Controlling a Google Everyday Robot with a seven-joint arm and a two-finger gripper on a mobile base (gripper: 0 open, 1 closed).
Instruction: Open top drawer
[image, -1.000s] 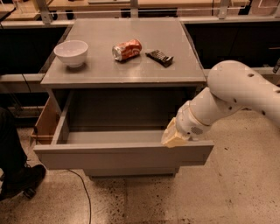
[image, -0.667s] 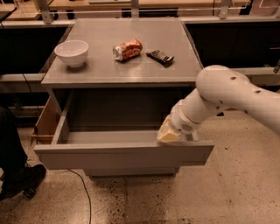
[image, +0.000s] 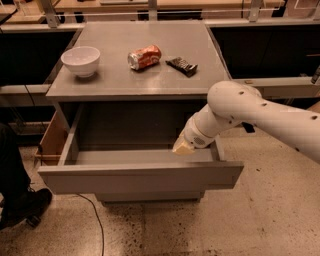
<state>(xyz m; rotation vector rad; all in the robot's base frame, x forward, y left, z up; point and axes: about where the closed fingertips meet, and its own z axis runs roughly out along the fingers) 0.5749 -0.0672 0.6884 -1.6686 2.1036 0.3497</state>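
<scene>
Top drawer stood pulled well out from the front of the bench, just under the bench top. Its wide, plain grey front panel, w/o handle, faced the camera, and its grey box interior lay open to view. Below it, part of the bench's lower body showed, set further back than the panel.

Gripper sat inside the drawer, below the bench's front edge and toward the bench's right side. Its yellowish tip was low, near the drawer floor, just behind the front panel and close to the right side wall. Whether it touched floor or panel: couldn't tell. Grip state, released or clenched: couldn't tell either, as the tip read as one pale wedge. White arm came in from the right of the bench, sloping down into the drawer.

On the bench top:
- White bowl upright, near the left side.
- Orange-red can on its side, approx. mid-bench.
- Dark wrapped bar flat, just right of the can, not touching it.

Left of the bench, a light wooden panel stood beside the drawer's left wall. Further left, at floor level, were a dark trouser leg & shoe. A thin dark cable ran over the speckled floor in front of the bench's left half.
</scene>
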